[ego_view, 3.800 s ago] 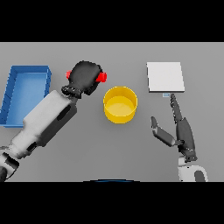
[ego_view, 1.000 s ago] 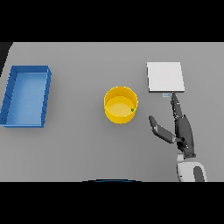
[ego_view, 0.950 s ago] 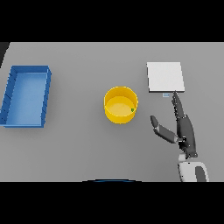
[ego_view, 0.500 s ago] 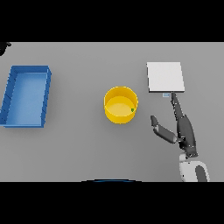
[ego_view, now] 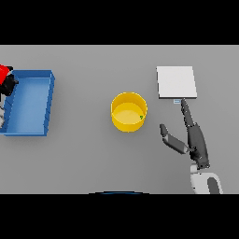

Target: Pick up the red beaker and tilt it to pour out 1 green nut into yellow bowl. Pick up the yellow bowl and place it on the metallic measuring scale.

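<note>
Here the right hand (ego_view: 195,140) rests open, fingers straight, beside the yellow bowl (ego_view: 129,111); the left hand (ego_view: 8,84) grips the red beaker (ego_view: 3,72) at the view's left edge.

A flat grey table (ego_view: 88,158) carries three things. A round yellow bowl (ego_view: 129,111) sits near its middle. Well to the left of the bowl lies a rectangular blue open-topped tray (ego_view: 29,102), reaching to the view's left edge. To the right of the bowl and a little farther back lies the square, light grey metallic measuring scale (ego_view: 176,81), apart from the bowl.
</note>
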Action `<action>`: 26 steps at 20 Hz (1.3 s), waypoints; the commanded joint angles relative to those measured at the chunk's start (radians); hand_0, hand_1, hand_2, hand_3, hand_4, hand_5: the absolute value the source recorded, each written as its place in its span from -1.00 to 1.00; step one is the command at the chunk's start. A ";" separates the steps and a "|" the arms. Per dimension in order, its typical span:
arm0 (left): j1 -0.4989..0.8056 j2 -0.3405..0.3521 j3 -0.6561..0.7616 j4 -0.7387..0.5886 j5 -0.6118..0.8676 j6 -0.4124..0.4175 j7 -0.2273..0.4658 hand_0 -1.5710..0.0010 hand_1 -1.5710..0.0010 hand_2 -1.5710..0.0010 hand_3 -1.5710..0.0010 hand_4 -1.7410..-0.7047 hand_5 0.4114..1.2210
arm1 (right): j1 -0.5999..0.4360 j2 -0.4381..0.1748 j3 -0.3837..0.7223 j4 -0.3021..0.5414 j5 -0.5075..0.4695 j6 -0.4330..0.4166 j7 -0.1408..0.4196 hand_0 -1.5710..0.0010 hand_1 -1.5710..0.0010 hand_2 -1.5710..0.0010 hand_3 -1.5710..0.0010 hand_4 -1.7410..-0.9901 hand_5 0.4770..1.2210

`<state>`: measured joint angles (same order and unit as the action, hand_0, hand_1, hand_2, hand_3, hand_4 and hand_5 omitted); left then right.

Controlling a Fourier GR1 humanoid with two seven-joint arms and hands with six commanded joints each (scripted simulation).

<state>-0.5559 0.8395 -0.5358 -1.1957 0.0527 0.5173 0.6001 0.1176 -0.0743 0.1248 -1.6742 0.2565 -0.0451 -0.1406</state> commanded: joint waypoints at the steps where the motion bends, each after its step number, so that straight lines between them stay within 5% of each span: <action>1: 0.001 0.002 -0.009 0.001 0.005 0.006 0.009 -1.00 -1.00 -1.00 -0.95 -1.00 0.86 | 0.016 -0.001 0.006 -0.006 0.007 0.000 -0.011 1.00 1.00 1.00 1.00 0.40 -0.49; 4: -0.001 0.005 -0.052 0.031 0.028 0.017 0.009 -1.00 -1.00 -1.00 -0.97 -1.00 0.37 | 0.009 -0.003 -0.003 -0.003 -0.001 -0.003 -0.012 1.00 1.00 1.00 1.00 0.43 -0.50; 6: 0.013 0.041 -0.091 0.001 0.052 -0.015 0.009 -1.00 -1.00 -1.00 -0.91 -0.59 0.12 | 0.019 -0.006 -0.003 -0.016 -0.003 0.000 -0.017 1.00 1.00 1.00 1.00 0.45 -0.50; 7: 0.015 0.048 -0.097 -0.020 0.068 -0.060 0.007 -0.99 -0.84 -0.82 -0.73 -0.29 0.04 | 0.031 0.001 0.002 -0.017 -0.005 0.001 -0.024 1.00 1.00 1.00 1.00 0.46 -0.50; 8: 0.020 0.066 -0.094 -0.043 0.097 -0.111 -0.001 -0.86 -0.50 -0.51 -0.44 -0.01 -0.03 | 0.024 0.004 0.003 -0.010 -0.004 0.000 -0.017 1.00 1.00 1.00 1.00 0.47 -0.50; 9: 0.023 0.077 -0.094 -0.054 0.123 -0.155 0.007 -0.48 -0.20 -0.22 -0.15 0.20 -0.09 | 0.025 0.002 0.005 -0.021 0.001 -0.004 -0.024 1.00 1.00 1.00 1.00 0.48 -0.50; 12: 0.020 0.103 -0.114 -0.079 0.164 -0.228 0.009 0.24 0.38 0.37 0.41 0.59 -0.23 | 0.025 -0.003 0.007 -0.024 0.009 -0.004 -0.005 1.00 1.00 1.00 1.00 0.49 -0.49; 17: 0.009 0.102 -0.105 -0.079 0.191 -0.261 0.000 0.75 0.80 0.80 0.81 0.81 -0.34 | 0.036 0.005 0.016 -0.030 0.009 0.001 0.008 1.00 1.00 1.00 1.00 0.47 -0.49; 23: 0.008 0.095 -0.066 -0.061 0.204 -0.230 -0.089 0.93 0.95 0.95 0.95 0.84 -0.36 | 0.035 -0.002 0.045 -0.047 0.097 -0.031 0.049 1.00 1.00 1.00 1.00 0.45 -0.50; 26: 0.005 0.083 -0.071 -0.064 0.196 -0.211 -0.086 0.97 0.97 0.97 0.97 0.86 -0.32 | -0.029 -0.052 0.070 -0.031 0.103 0.041 0.026 1.00 1.00 1.00 1.00 0.49 -0.38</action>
<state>-0.5508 0.9216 -0.6074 -1.2595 0.2484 0.3064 0.5144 0.0877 -0.1270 0.1940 -1.7051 0.3599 -0.0037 -0.1157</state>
